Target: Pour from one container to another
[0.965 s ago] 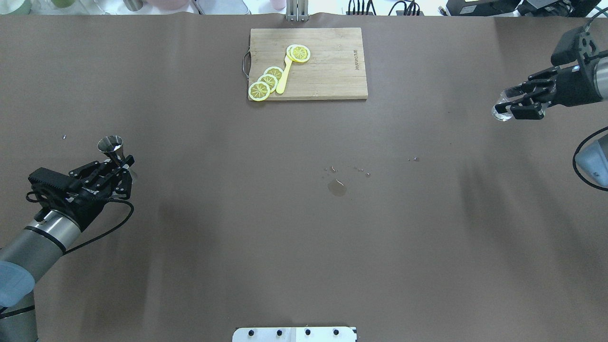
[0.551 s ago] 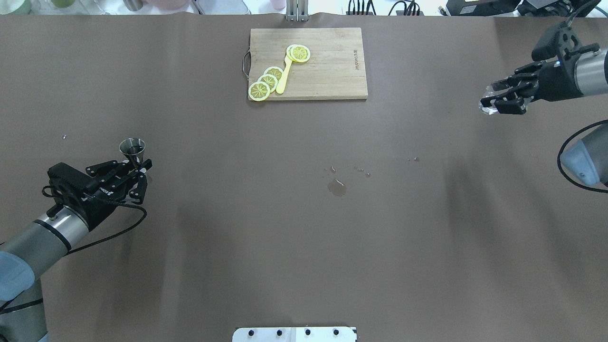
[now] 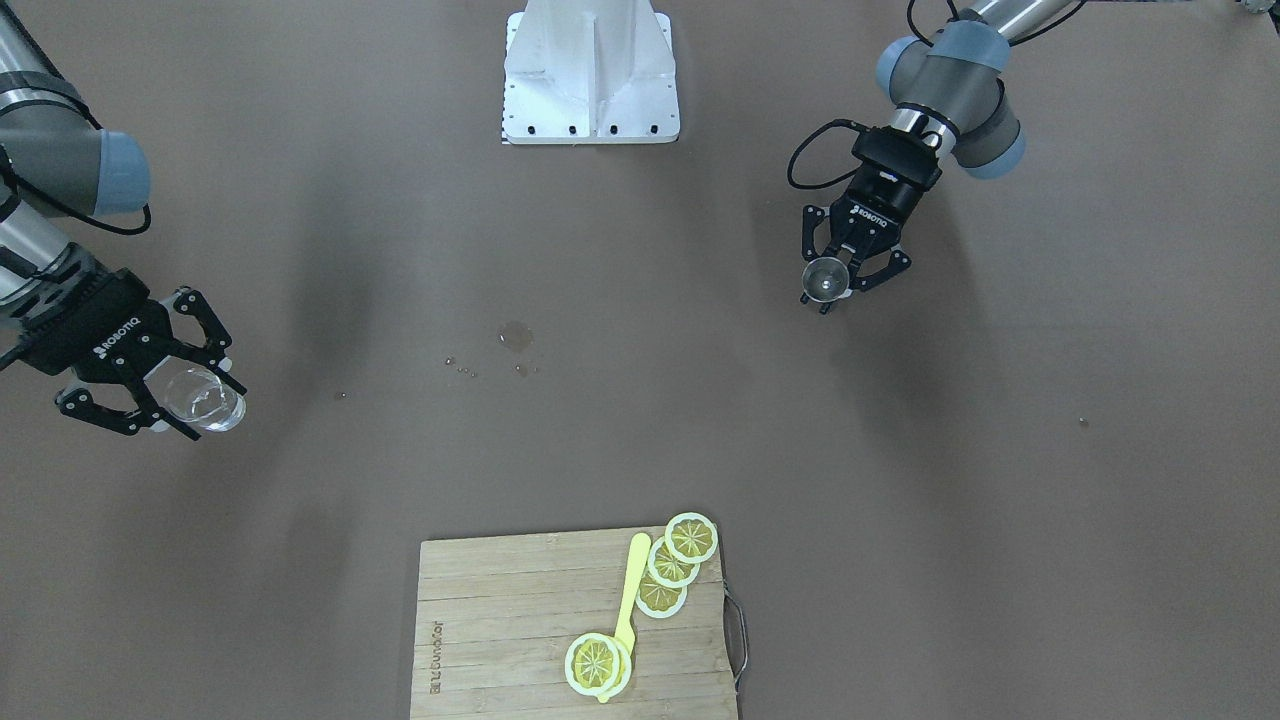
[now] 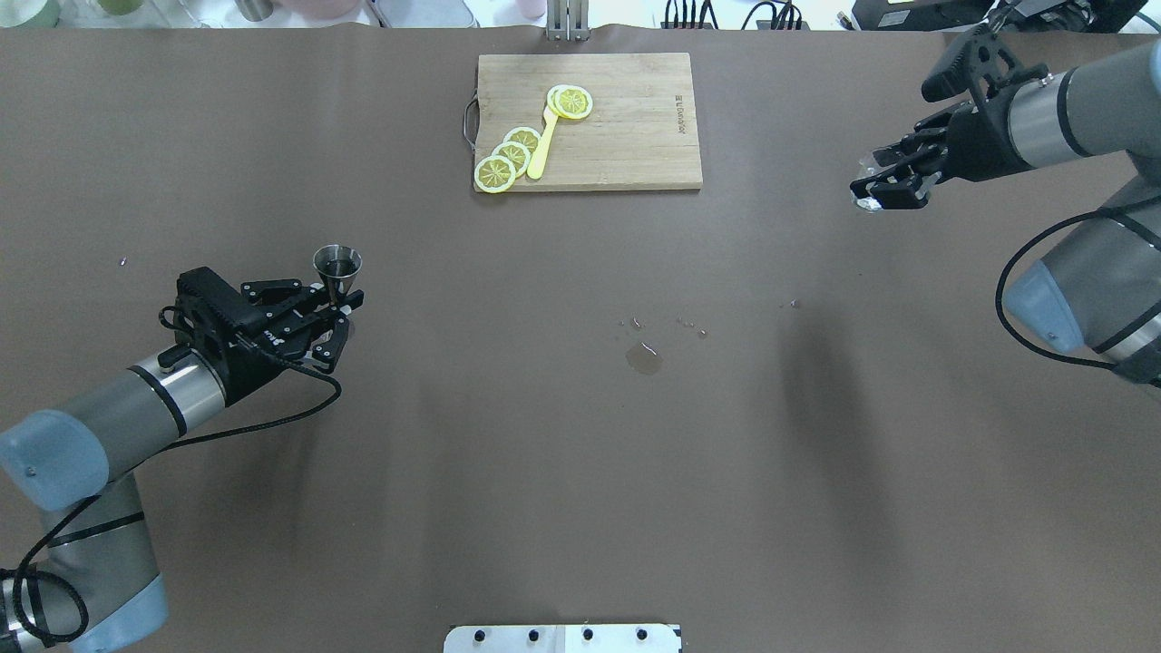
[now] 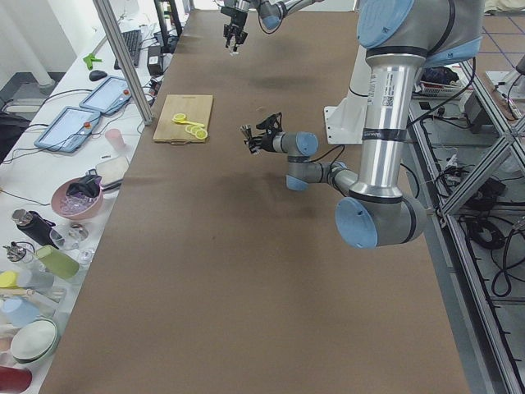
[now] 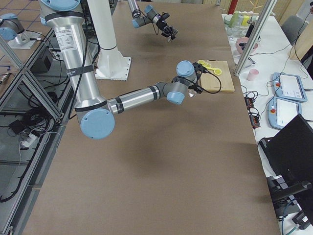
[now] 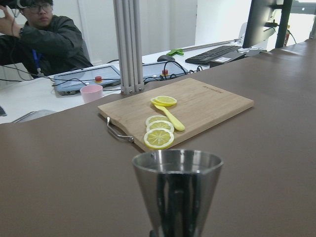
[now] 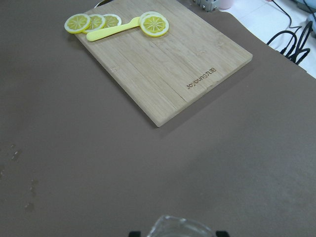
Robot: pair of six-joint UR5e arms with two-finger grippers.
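One steel jigger (image 4: 337,263) in left jaws' grip, one clear glass (image 3: 205,400) in right jaws' grip; one cutting board (image 4: 626,136).

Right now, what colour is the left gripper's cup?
The cup is shiny silver metal, clearest in the left wrist view.

Silver tubes, pale blue joint caps on left arm (image 4: 136,408) and right arm (image 4: 1088,104). Black left gripper (image 3: 830,285) and right gripper (image 3: 212,408), white ROBOTIQ lettering just behind each; black cable (image 4: 299,415) looping behind the left.
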